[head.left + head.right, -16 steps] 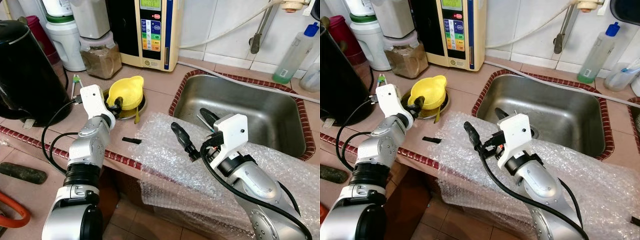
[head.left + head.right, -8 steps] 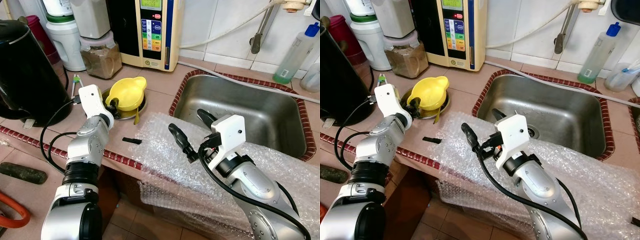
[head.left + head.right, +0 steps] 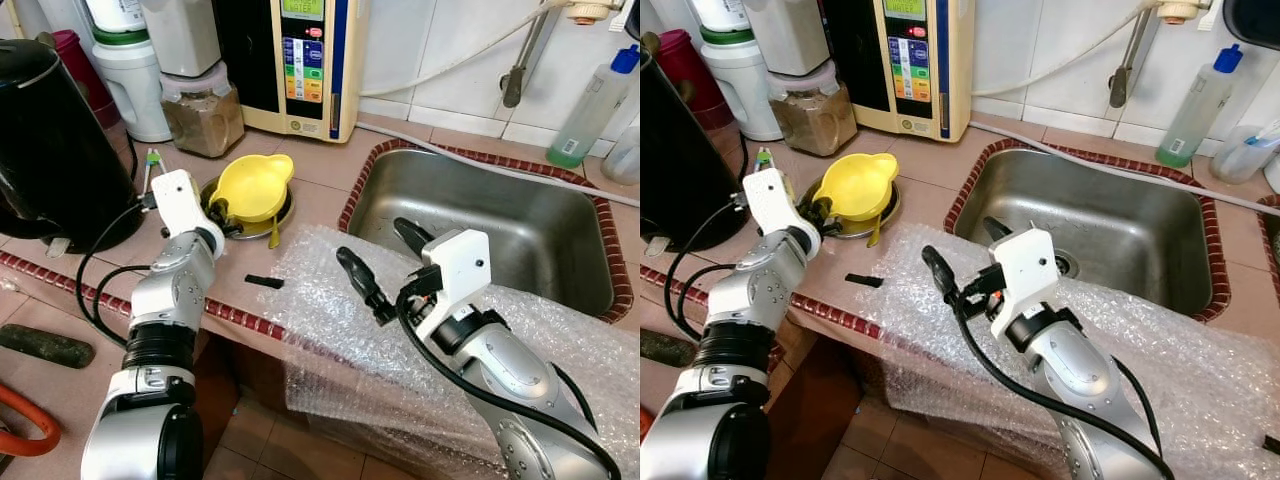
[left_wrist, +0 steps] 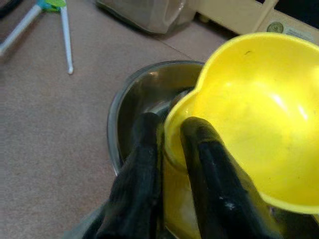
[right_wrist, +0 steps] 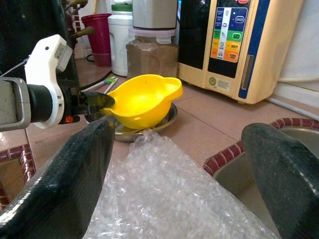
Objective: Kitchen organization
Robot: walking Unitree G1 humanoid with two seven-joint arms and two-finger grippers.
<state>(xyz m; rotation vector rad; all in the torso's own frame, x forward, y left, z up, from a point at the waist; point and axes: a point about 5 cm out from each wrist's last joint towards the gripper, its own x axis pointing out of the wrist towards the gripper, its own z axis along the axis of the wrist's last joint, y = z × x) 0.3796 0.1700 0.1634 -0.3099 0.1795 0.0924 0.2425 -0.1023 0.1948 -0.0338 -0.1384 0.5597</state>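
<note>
progress is early. left gripper (image 4: 167,144) pinches the rim of the yellow bowl (image 3: 254,186), one finger inside and one outside, and tilts it over the steel dish (image 3: 284,208) near the counter's (image 3: 310,165) left part, in front of the brown jar (image 3: 203,112). right gripper (image 3: 380,262) hovers with jaws wide and empty over the bubble wrap (image 3: 330,300) draped across the counter's front edge, beside the sink (image 3: 480,225). the bowl appears lifted but not yet placed; kettle (image 3: 50,150), small black piece (image 3: 264,281) and bottle (image 3: 590,105) look untouched.
</note>
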